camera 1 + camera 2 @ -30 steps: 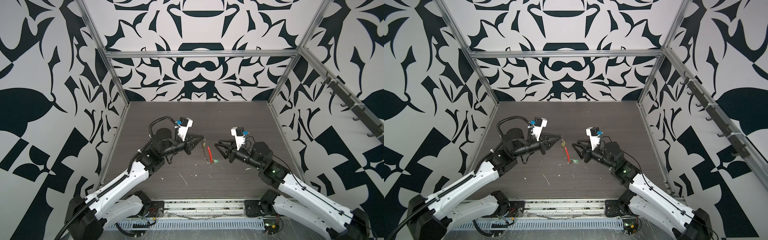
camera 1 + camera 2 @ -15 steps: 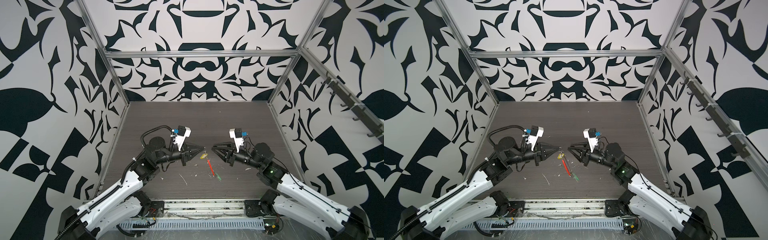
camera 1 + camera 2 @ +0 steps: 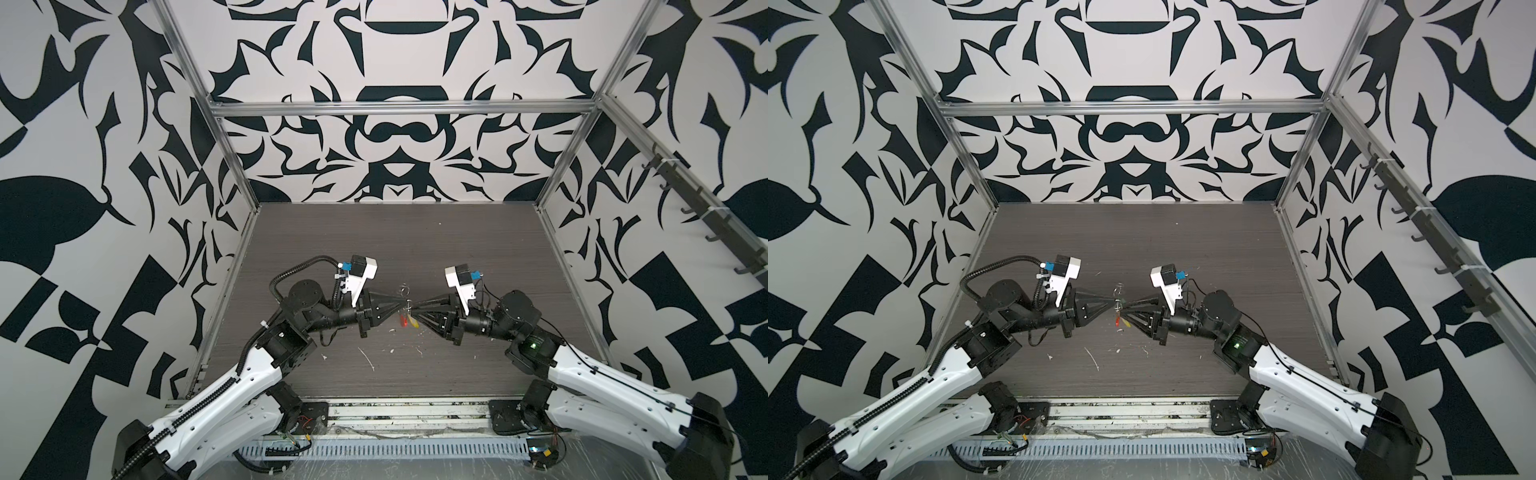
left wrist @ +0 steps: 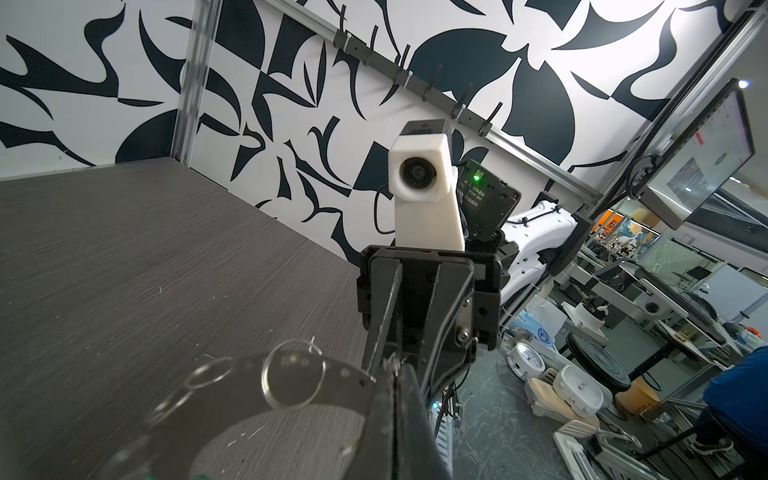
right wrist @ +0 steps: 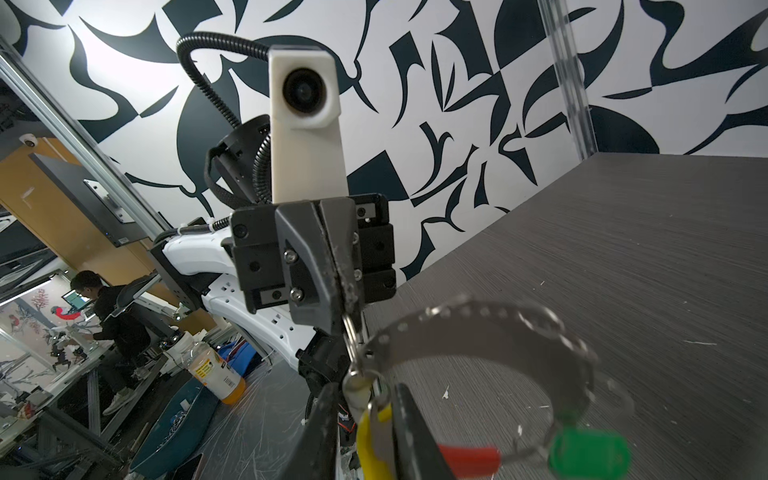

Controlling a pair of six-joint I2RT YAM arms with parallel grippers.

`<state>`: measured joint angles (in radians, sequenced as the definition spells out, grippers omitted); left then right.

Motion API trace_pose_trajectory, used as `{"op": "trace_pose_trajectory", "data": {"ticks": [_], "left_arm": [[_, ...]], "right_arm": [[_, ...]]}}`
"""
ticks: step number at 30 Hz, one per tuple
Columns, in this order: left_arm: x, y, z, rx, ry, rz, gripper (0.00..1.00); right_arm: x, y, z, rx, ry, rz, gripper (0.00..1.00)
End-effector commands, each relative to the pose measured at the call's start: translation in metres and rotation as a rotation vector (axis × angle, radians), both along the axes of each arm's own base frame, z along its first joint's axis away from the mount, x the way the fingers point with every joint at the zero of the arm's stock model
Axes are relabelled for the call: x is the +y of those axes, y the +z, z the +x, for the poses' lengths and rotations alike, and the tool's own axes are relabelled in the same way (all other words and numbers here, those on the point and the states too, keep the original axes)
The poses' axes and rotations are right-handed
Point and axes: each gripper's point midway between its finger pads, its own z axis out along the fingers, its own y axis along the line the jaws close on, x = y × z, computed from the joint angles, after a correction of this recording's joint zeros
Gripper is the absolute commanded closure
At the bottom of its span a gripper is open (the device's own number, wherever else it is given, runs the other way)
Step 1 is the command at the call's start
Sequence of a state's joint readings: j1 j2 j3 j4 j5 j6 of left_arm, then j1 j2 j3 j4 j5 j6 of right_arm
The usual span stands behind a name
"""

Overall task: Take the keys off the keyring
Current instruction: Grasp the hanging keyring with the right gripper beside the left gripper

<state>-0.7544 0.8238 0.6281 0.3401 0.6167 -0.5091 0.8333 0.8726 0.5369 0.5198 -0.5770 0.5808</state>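
Robotics lab for sure: two arms point(image 3: 232, 386) bolted inside a metal-framed booth point(image 3: 399, 109) with patterned walls point(image 3: 83, 124), and outside it a monitor point(image 4: 702, 153), cluttered benches point(image 4: 648, 299) and a guy point(image 5: 112, 311) working.

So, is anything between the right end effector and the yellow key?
Nothing visible. The yellow key sits between the fingers of the right end effector, hanging from the keyring that the left end effector pinches.

Both top views look down on the whole table point(image 3: 415, 249); wrist views face each other, close.
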Motion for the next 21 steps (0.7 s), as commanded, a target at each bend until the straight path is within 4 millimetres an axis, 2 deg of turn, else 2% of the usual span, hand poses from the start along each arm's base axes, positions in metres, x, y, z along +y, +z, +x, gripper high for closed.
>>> {"op": "trace_pose_trajectory", "data": {"ticks": [1, 11, 21], "left_arm": [[0.002, 0.011, -0.008, -0.034, -0.030, -0.037, 1.00], [0.004, 0.011, -0.012, -0.045, -0.035, -0.044, 1.00], [0.004, 0.009, -0.012, -0.040, -0.033, -0.045, 1.00]], "right_arm": [[0.000, 0.041, -0.007, -0.074, 0.020, 0.103, 0.75], [-0.007, 0.049, -0.004, -0.101, -0.041, 0.133, 0.77], [0.000, 0.053, -0.007, -0.096, -0.002, 0.154, 0.85]]}}
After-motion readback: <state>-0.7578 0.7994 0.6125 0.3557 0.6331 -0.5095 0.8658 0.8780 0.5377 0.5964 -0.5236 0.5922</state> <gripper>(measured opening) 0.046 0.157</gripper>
